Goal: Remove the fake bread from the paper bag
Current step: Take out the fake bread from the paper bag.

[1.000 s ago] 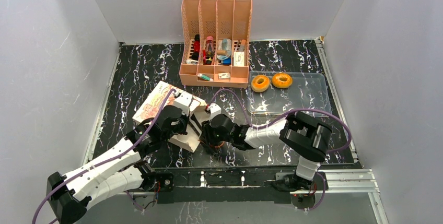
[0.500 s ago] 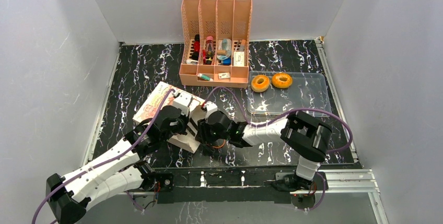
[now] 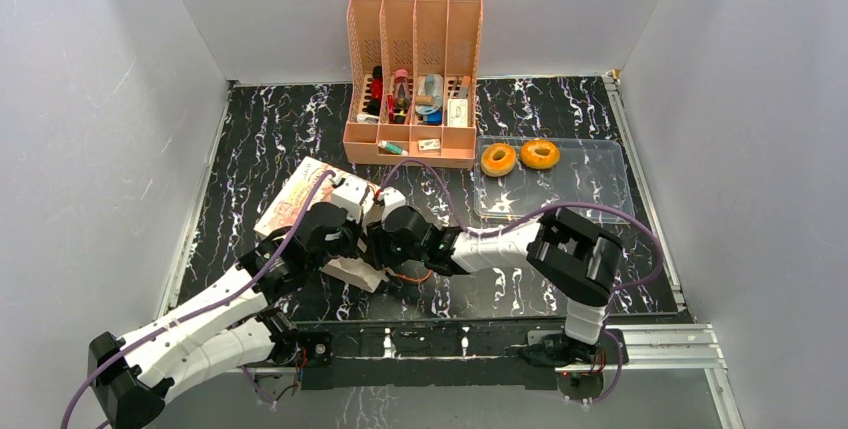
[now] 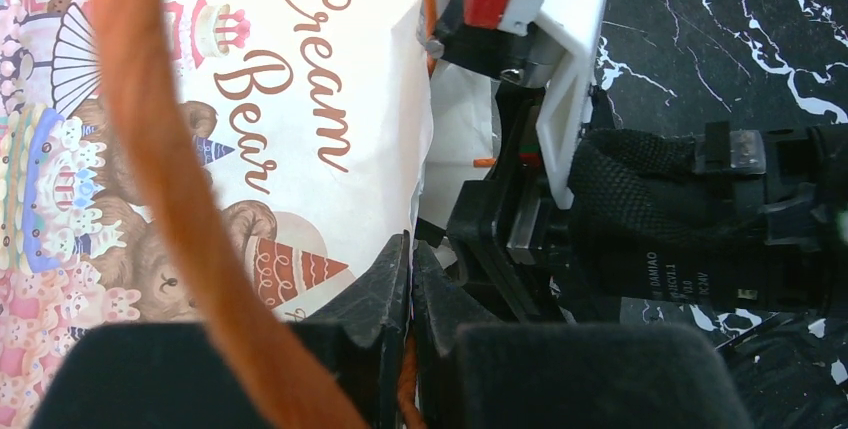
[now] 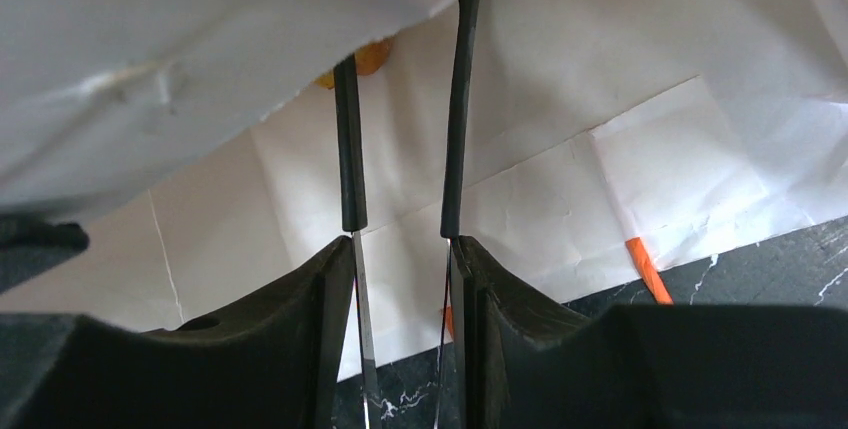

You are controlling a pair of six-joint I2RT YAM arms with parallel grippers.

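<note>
The paper bag [image 3: 300, 199] lies on its side on the black table, its mouth toward the right. My left gripper [image 3: 352, 224] is shut on the upper edge of that mouth [image 4: 410, 249], with the orange cord handle [image 4: 170, 149] running past and between its jaws. My right gripper [image 3: 378, 234] reaches into the mouth. In the right wrist view it [image 5: 400, 244] is open, and two thin black-tipped blades extend from its fingers into the white bag interior [image 5: 560, 179]. A small orange piece [image 5: 365, 57] shows deep inside. Two ring breads [image 3: 498, 159] [image 3: 540, 154] sit on the clear tray.
A clear plastic tray [image 3: 580, 189] lies at the right rear. A pink file organiser [image 3: 413, 89] full of small items stands at the back centre. White walls enclose the table on three sides.
My right gripper has moved left, further into the bag's mouth, and its jaws have spread a little. The left gripper has kept its hold in the same place.
</note>
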